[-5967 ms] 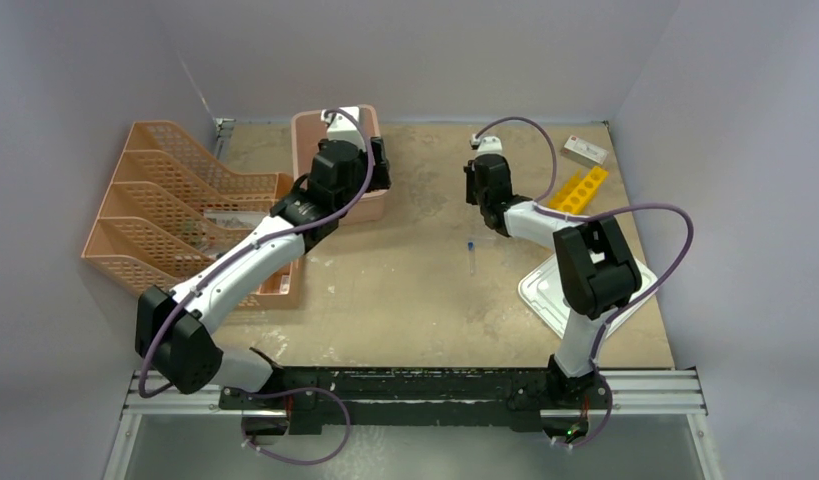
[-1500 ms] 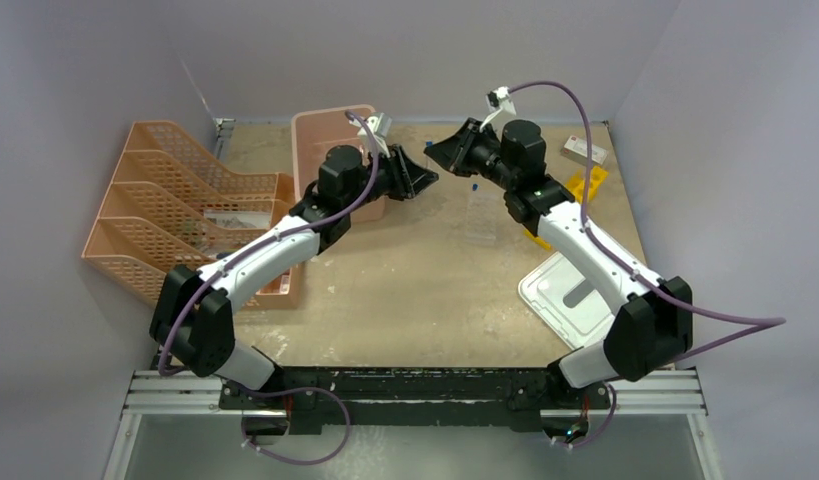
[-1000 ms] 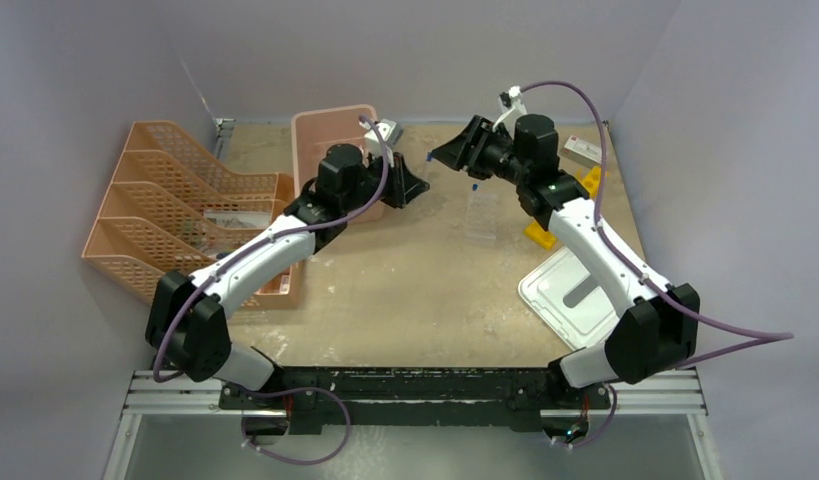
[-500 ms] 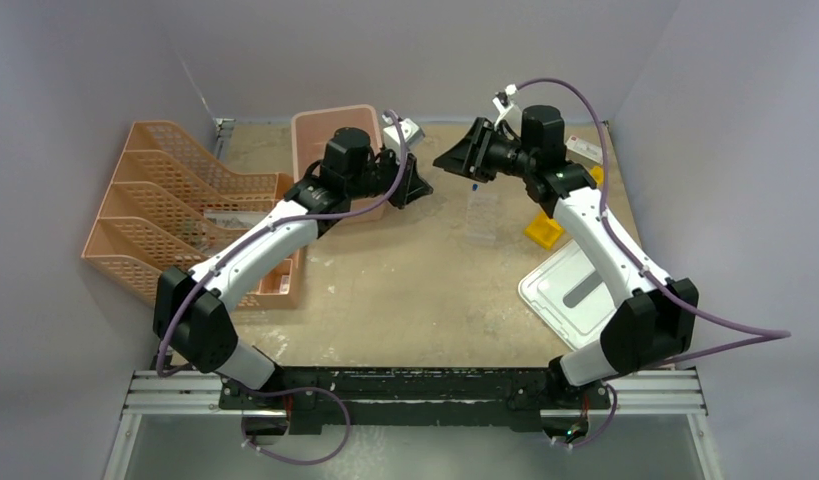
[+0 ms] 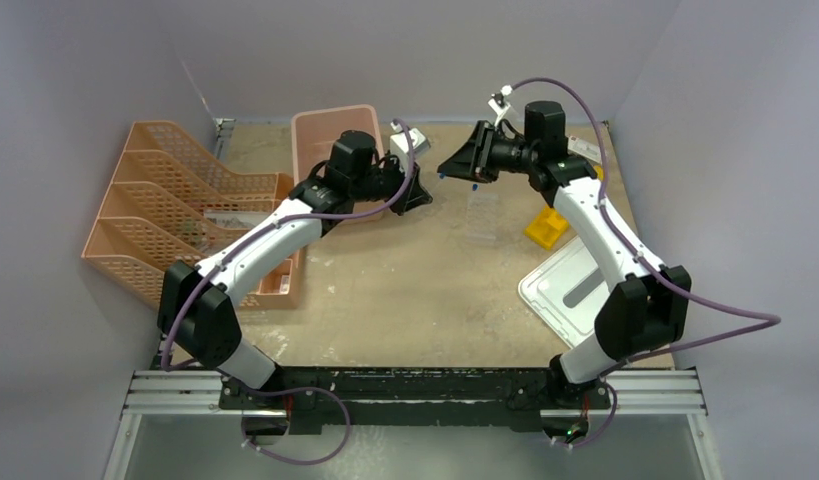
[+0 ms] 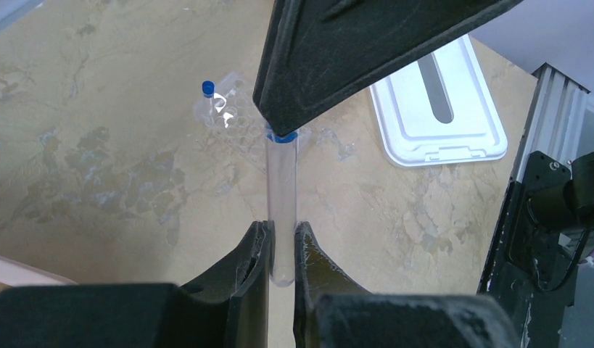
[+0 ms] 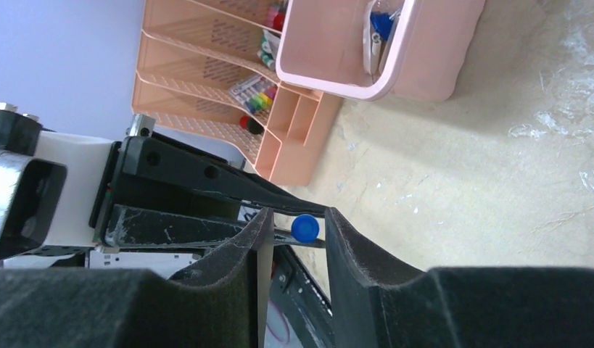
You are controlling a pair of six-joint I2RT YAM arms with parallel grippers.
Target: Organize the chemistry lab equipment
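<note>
My left gripper [image 6: 282,226] is shut on the round bottom end of a clear tube [image 6: 283,196], held level above the table. The tube's blue cap [image 7: 304,228] lies between the fingers of my right gripper [image 7: 294,214], close to one finger, with a gap on the other side. That gripper is open. In the top view the two grippers, left [image 5: 421,192] and right [image 5: 449,170], meet tip to tip above the back middle. Below them stands the clear rack [image 5: 477,215] with one blue-capped tube [image 6: 207,88] in it. The yellow holed rack [image 5: 546,227] lies to its right.
The pink bin [image 5: 325,135] with items in it stands at the back, left of centre. Orange mesh trays [image 5: 175,210] fill the left side. The white lid [image 5: 575,290] lies at the right front. Grey walls close in the table.
The right gripper's fingers have widened around the tube's blue cap. Both wrists have shifted slightly to the right, and the left gripper still holds the tube.
</note>
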